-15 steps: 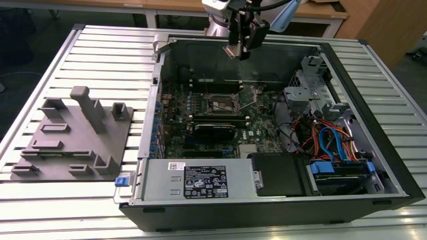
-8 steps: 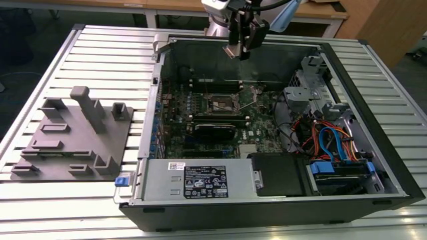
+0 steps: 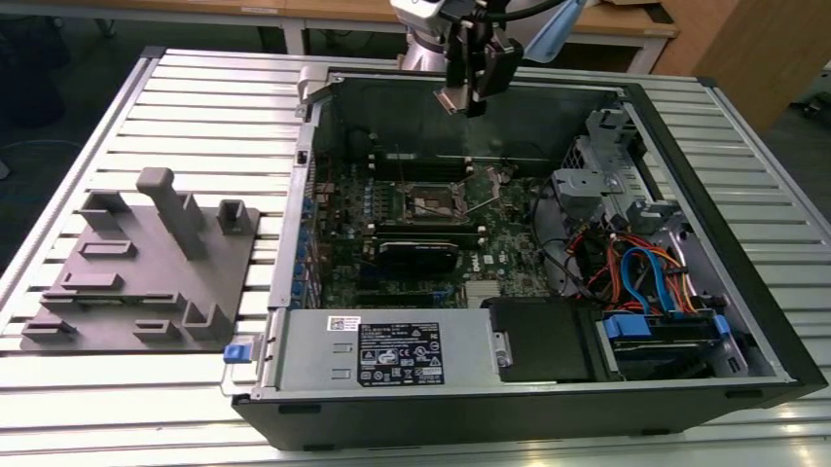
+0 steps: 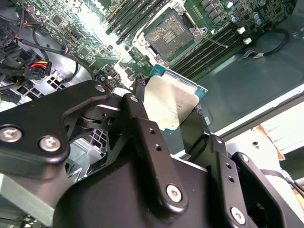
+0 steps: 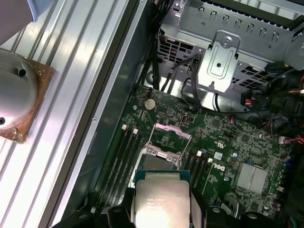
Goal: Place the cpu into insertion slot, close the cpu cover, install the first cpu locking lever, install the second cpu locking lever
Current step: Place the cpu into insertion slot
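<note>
1. Gripper (image 3: 462, 97): fingers are closing in on the cpu (image 3: 454, 100) and pinching it by two opposite edges. In the second wrist view one black finger (image 4: 137, 111) is pressing against each side of the chip, and nothing else is touching it.
2. Cpu (image 4: 172, 100): a flat square chip showing its dull silver-grey metal top, with a thin green-blue rim running round the edge. It is hanging in the air well above the insertion slot (image 3: 435, 201), clear of the board.
3. Insertion slot (image 4: 171, 35): lying bare, with its dark centre and contact field exposed inside a silver-edged frame on the green circuit board (image 3: 389, 195).
4. Cpu cover (image 5: 169, 135): appearing swung up off the insertion slot, with the board showing through its window in the first wrist view.
5. Arm (image 3: 429, 15): reaching down from above the insertion slot, with the wrist pointing downward over the open computer case (image 3: 520, 413) and the held chip (image 5: 161, 202) facing the slot below.
</note>
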Controlling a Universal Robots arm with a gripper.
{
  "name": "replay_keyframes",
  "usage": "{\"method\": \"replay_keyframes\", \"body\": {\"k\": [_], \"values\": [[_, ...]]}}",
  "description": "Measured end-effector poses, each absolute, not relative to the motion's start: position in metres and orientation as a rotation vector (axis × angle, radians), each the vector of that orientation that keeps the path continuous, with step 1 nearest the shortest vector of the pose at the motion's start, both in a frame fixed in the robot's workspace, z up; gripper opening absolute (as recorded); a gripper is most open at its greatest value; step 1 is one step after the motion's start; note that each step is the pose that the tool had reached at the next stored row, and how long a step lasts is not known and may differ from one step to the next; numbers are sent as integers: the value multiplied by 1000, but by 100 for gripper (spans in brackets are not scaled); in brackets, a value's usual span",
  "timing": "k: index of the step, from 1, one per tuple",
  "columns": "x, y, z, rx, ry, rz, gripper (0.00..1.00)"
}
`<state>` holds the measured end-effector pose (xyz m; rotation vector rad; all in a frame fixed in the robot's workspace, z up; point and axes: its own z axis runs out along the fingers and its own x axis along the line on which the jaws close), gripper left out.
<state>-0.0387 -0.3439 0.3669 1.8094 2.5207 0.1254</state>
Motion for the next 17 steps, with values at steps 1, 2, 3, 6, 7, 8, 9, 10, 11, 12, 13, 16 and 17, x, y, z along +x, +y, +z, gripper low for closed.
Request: {"method": "replay_keyframes", "body": {"k": [1, 2, 3, 6, 7, 8, 9, 10, 11, 12, 13, 16, 17], "values": [[-39, -344, 367, 1815, 2516, 125, 54], [-39, -344, 367, 1821, 2512, 125, 54], [-39, -344, 367, 1826, 2508, 125, 54], [-39, -344, 367, 1843, 2495, 125, 54], [-39, -344, 367, 1849, 2490, 125, 54], [-39, -344, 367, 1855, 2486, 124, 54], [-39, -344, 367, 1860, 2482, 124, 54], [-39, -344, 367, 1865, 2478, 124, 54], [-39, -344, 367, 1869, 2475, 124, 54], [-39, -344, 367, 1873, 2471, 124, 54], [-39, -344, 367, 1877, 2468, 124, 54], [-39, -344, 367, 1891, 2457, 123, 54], [-39, -344, 367, 1894, 2454, 123, 54]]}}
